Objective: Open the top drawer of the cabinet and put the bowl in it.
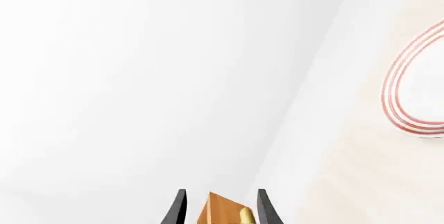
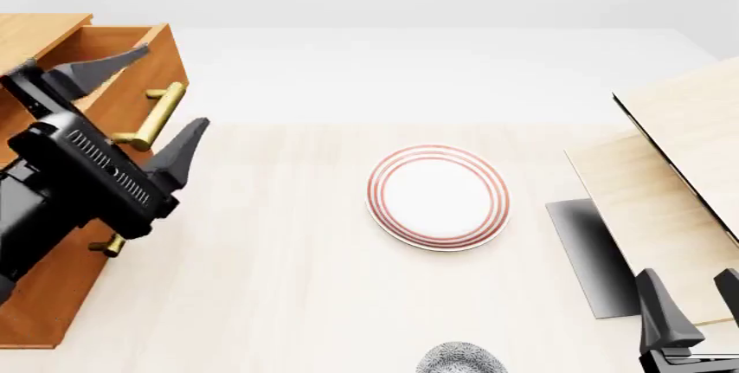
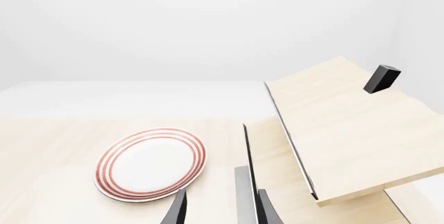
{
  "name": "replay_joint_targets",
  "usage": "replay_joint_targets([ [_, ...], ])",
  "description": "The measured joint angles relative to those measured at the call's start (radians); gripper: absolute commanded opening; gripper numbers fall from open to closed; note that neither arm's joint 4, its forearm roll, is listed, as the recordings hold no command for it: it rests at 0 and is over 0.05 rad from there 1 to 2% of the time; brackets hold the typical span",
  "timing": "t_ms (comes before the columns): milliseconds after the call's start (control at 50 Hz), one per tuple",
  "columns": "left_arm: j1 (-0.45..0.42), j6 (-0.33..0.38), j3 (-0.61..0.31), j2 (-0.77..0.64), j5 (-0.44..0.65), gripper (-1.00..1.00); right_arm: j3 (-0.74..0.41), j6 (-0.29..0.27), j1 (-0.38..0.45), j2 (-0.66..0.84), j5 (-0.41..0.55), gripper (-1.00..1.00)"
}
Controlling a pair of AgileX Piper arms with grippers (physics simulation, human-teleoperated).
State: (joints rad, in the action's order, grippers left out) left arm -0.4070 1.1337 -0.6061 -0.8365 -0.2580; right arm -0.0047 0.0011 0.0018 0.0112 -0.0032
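Note:
The cabinet (image 2: pixel 52 286) stands at the table's left edge. Its top drawer (image 2: pixel 130 79) is pulled out, its hollow inside showing from above. My left gripper (image 2: pixel 176 85) is open, one finger on each side of the drawer's brass handle (image 2: pixel 156 118). In the left wrist view the drawer's corner (image 1: pixel 220 211) and the handle's end (image 1: pixel 245 216) show between the open fingers of the left gripper (image 1: pixel 222 197). The speckled bowl (image 2: pixel 459 361) sits at the near edge, partly cut off. My right gripper (image 2: pixel 690 282) (image 3: pixel 222 195) hangs open and empty at the near right.
A white plate with red rings (image 2: pixel 439 196) (image 3: pixel 149 163) (image 1: pixel 418 86) lies at mid-table. Pale wood boards (image 2: pixel 681 165) (image 3: pixel 347 130) lean on the right, with a dark grey base (image 2: pixel 589 256) beneath. The lower drawer handle (image 2: pixel 110 245) sticks out below my left arm.

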Motion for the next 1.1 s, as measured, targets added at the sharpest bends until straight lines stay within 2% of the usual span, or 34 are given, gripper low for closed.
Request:
replay_joint_targets([
  [240,0.019,-0.323,-0.219,0.048,0.289,1.00,0.000,0.000,0.000,0.000,0.000,1.00],
  [560,0.112,-0.640,-0.489,0.053,0.605,1.00,0.000,0.000,0.000,0.000,0.000,1.00],
  [820,0.182,-0.863,-0.598,-0.025,0.766,1.00,0.000,0.000,0.000,0.000,0.000,1.00],
  [1100,0.231,-1.038,-0.695,-0.123,0.888,1.00,0.000,0.000,0.000,0.000,0.000,1.00],
])
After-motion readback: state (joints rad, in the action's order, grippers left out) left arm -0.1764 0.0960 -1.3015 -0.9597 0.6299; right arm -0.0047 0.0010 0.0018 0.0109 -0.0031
